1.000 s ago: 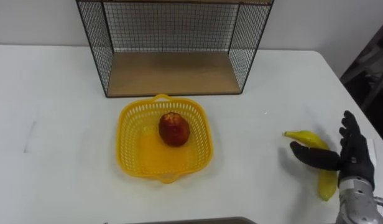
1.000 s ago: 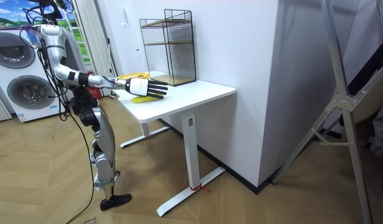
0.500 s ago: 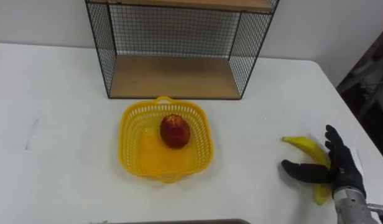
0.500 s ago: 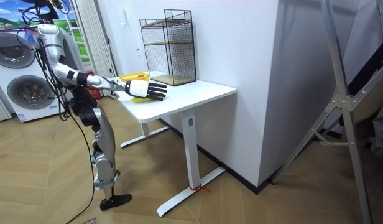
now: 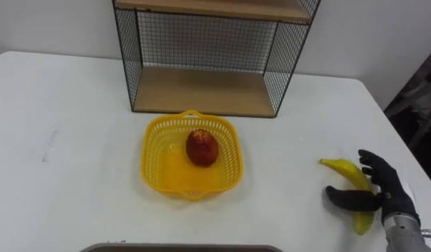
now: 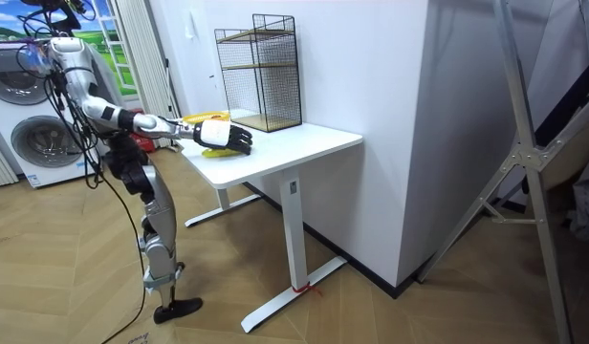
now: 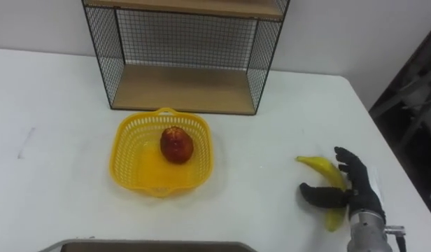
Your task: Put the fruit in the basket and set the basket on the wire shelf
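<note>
While an apple (image 5: 201, 148) sits in the basket (image 5: 147, 157), the right hand (image 5: 389, 192) starts to close on the banana (image 5: 341, 169).

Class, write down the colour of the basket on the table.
Yellow. The basket shows best in the left eye view.

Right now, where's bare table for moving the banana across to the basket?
Open table lies between the banana at the right hand and the basket; wider bare table left of the basket. Tightest: the strip between basket and wire shelf.
</note>
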Controlling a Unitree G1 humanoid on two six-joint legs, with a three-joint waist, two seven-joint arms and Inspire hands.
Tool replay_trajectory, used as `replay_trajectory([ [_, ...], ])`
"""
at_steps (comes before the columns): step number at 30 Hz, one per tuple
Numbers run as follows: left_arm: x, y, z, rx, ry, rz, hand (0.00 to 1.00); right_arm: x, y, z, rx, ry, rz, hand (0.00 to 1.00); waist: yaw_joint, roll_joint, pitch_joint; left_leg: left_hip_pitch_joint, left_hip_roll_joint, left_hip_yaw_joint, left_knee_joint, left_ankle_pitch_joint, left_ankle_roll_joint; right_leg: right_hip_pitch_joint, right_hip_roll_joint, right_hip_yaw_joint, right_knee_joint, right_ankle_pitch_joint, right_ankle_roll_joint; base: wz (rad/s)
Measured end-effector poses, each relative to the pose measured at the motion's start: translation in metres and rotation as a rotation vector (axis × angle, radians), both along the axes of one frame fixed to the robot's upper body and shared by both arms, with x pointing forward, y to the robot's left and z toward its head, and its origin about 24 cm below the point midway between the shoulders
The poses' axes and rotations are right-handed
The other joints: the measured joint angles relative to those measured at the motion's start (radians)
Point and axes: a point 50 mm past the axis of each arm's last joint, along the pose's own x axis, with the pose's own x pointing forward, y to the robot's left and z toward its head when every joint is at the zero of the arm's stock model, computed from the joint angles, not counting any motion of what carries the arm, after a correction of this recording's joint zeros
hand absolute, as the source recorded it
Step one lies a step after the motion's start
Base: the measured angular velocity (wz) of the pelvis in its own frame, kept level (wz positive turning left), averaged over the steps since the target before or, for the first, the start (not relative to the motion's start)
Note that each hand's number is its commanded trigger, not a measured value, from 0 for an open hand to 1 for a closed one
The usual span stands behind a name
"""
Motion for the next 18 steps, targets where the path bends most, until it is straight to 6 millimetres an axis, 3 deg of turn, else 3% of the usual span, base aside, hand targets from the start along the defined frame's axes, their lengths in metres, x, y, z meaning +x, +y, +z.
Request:
replay_trajectory([
  [6, 0.003, 0.003, 0.001, 0.039, -0.011, -0.002, 0.0, -0.001, -0.005, 0.001, -0.085, 0.032, 0.009, 1.0, 0.001, -0.008, -0.0045, -0.001, 0.0, -0.008, -0.002, 0.0, 0.0, 0.008, 0.001, -0.001, 0.001, 0.0, 0.0, 0.03],
  [18, 0.01, 0.006, 0.003, 0.084, -0.03, -0.018, 0.0, -0.003, -0.01, 0.0, -0.143, 0.074, -0.024, 1.0, 0.011, -0.002, -0.0045, 0.005, 0.002, -0.01, -0.009, -0.001, -0.001, 0.011, 0.004, 0.001, 0.001, 0.001, 0.0, 0.01],
])
